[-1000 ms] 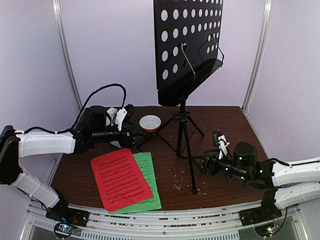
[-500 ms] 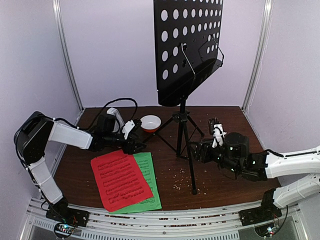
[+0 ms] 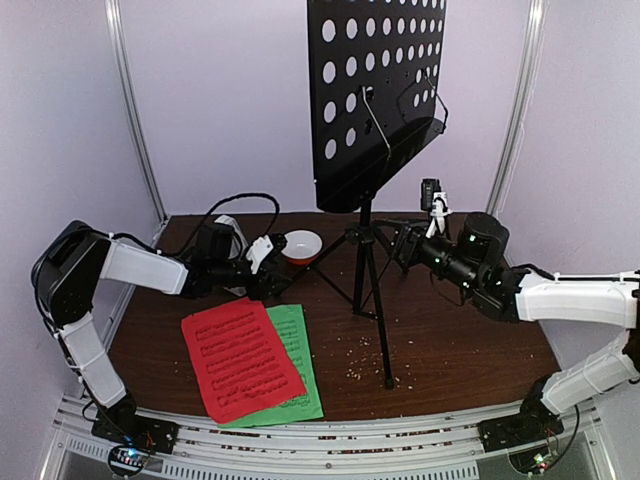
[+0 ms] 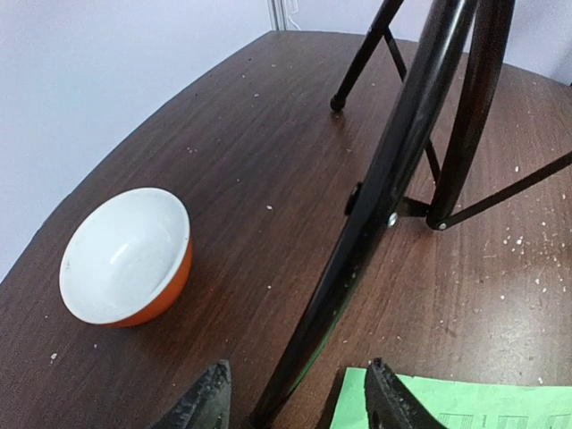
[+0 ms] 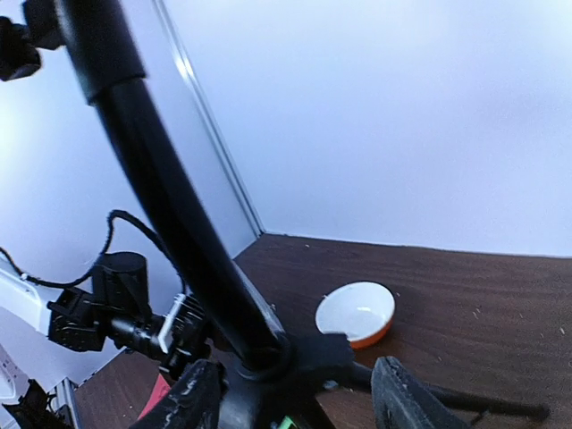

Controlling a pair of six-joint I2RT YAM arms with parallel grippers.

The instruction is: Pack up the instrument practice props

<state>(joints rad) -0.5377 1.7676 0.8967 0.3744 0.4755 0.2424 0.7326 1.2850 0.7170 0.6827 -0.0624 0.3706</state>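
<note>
One bowl (image 4: 125, 259), white inside and orange outside, is seen upright and empty on the bench (image 3: 470, 340), just left of the stand (image 3: 375, 100). The stand is set upright at mid-bench on three spread legs. It is black throughout, and its tilted desk, pierced with round holes, is shown only in the top view. The red page (image 3: 240, 360) is seen from above, laid flat at the front left and overlapping the green page (image 3: 297, 335); a corner of the green is also caught by the left wrist. In that wrist view one slanting leg (image 4: 393, 179) is shown passing between the fingers of the left gripper (image 4: 297, 380), which is held part open around it, unclamped. From the right wrist, the hub (image 5: 268, 357) of the stand is framed between the fingers of the right gripper (image 5: 295, 375); whether it is gripped cannot be told. Pale crumbs are scattered over the bench.
</note>
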